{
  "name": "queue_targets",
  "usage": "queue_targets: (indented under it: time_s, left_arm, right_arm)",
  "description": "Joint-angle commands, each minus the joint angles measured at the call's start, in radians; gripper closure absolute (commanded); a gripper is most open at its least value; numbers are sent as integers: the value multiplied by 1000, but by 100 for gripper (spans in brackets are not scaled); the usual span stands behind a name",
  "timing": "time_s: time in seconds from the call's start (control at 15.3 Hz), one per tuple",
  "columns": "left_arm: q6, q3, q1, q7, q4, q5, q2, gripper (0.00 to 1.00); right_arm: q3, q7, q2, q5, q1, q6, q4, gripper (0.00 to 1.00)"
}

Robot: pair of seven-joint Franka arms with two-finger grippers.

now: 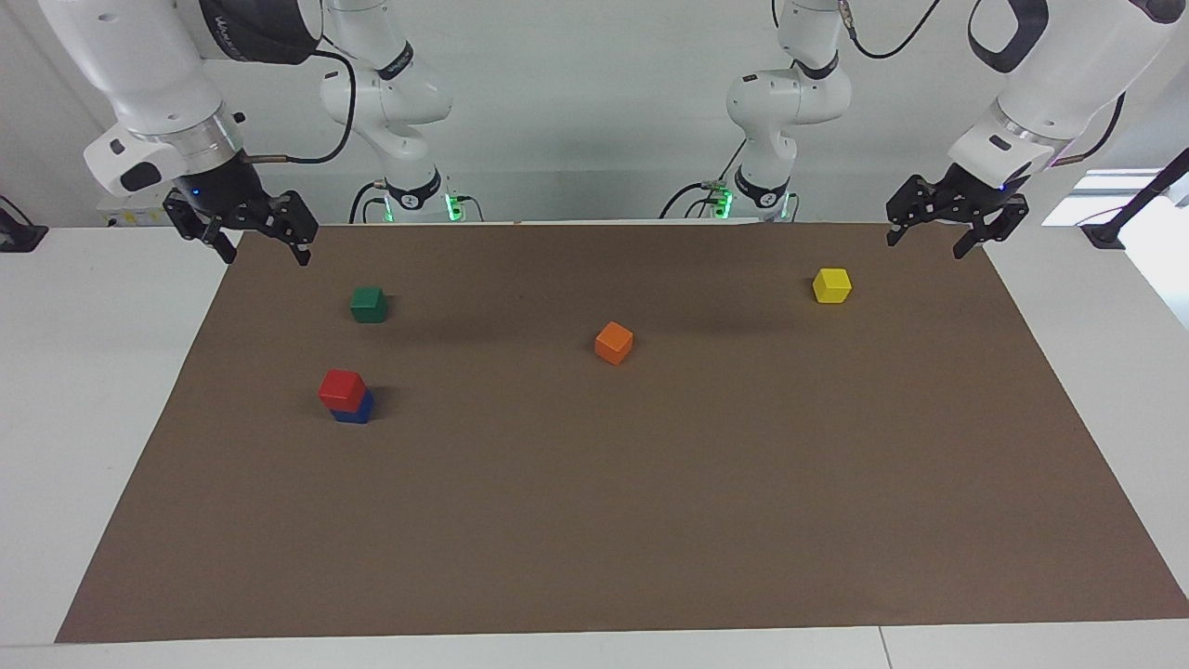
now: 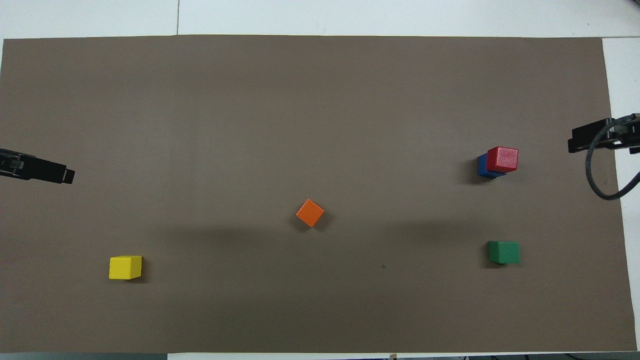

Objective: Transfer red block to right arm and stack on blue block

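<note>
The right gripper [image 1: 249, 232] hangs with fingers apart over the mat's [image 1: 650, 520] side at the right arm's end; the left gripper [image 1: 957, 221] hangs likewise, fingers spread, over the side at the left arm's end. Nearest the robots sit the yellow block [image 1: 831, 285] and green block [image 1: 369, 305]; the orange block [image 1: 614, 343] is farther. Farthest, the red block [image 1: 342, 389] rests on the blue block [image 1: 356, 411], slightly offset.
</note>
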Motion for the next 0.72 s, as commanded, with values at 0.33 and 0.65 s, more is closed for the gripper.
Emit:
queue_targets:
  time_s: [0.33, 0.65]
  left_arm:
    - [45, -8, 17, -8, -22, 11, -18, 0]
    - [47, -6, 17, -9, -22, 13, -18, 0]
  right_arm:
    - [7, -19, -17, 24, -15, -11, -18, 0]
    - [7, -13, -19, 27, -10, -26, -18, 0]
